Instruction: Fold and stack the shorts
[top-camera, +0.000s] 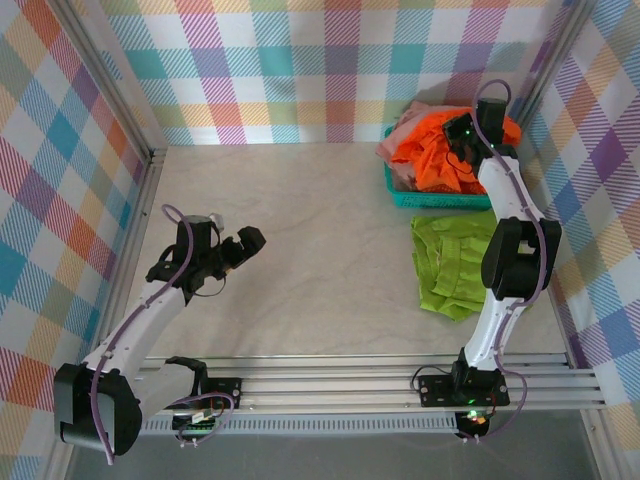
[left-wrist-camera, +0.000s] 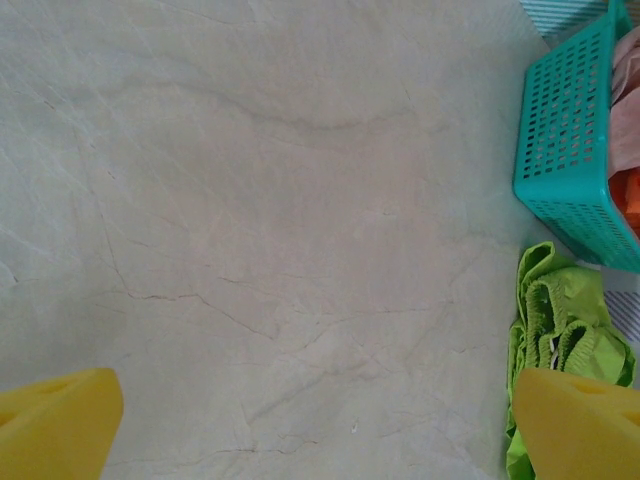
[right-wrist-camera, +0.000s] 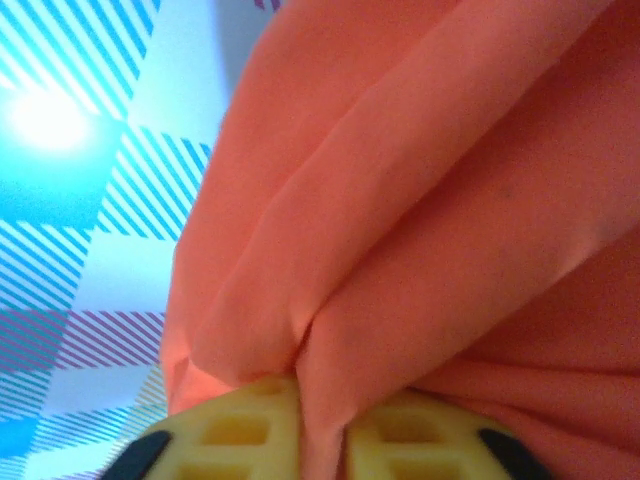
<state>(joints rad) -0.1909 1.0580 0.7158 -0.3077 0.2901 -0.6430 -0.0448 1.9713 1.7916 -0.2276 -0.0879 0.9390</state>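
R gripper (right-wrist-camera: 310, 440) is clamped on a fold of the orange shorts (top-camera: 432, 152), cloth squeezed btwn its 2 yellow pads (right-wrist-camera: 235, 435), up over the teal basket (top-camera: 440, 199) at the far-R corner. L gripper (left-wrist-camera: 315, 430) hangs spread wide, nothing btwn its fingers (left-wrist-camera: 55, 425), above bare table (top-camera: 300, 210) near the L wall (top-camera: 70, 200). Biggest thing is the table: open stretch across centre and L, wrinkled cover, walled on 3 sides. Basket sits in the back-R corner w/ the orange pair heaped over its top. Lime green shorts (top-camera: 452, 262) lie rumpled on the table just in front of the basket's near wall, R edge under the R arm (top-camera: 515, 250), near edge short of the front rail (top-camera: 340, 375). Pink shorts (top-camera: 398, 138) spill over the basket's far-L rim.
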